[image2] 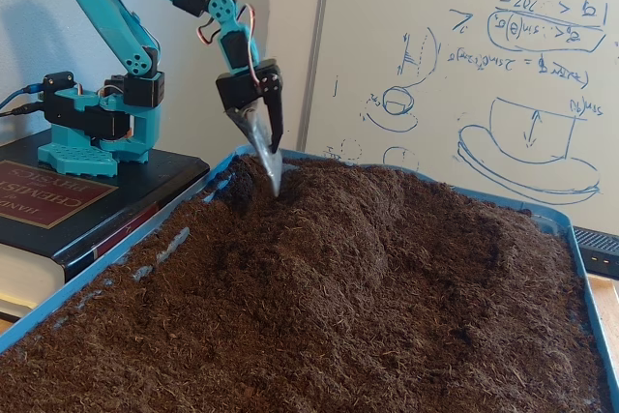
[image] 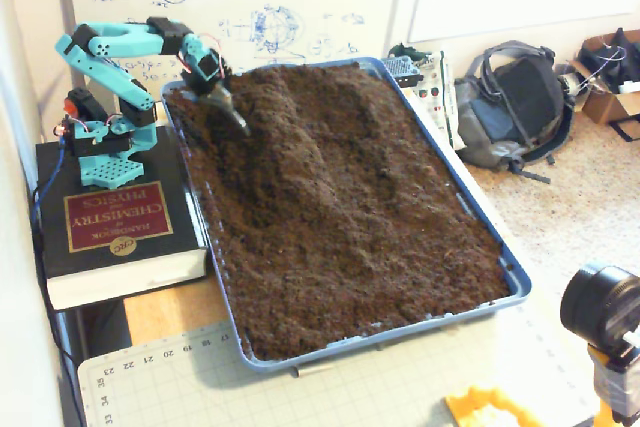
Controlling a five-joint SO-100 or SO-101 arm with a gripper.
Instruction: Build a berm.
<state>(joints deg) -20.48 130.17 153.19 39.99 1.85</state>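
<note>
One berm (image: 300,137), one gripper (image2: 274,173).

Light wooden desk (image: 160,312) carries a big blue plastic tray (image: 470,215) filled with dark brown soil (image: 350,217). Left of the tray in a fixed view, a thick black hardcover book (image: 115,232) lies flat; white gridded cutting mat (image: 330,387) at front edge.

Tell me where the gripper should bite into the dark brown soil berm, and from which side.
Dig into the berm low on its flank facing the arm, coming from the blue tray's corner where the gripper points down. The ridge is loose and crumbly, so scooping probably beats pinching.
</note>
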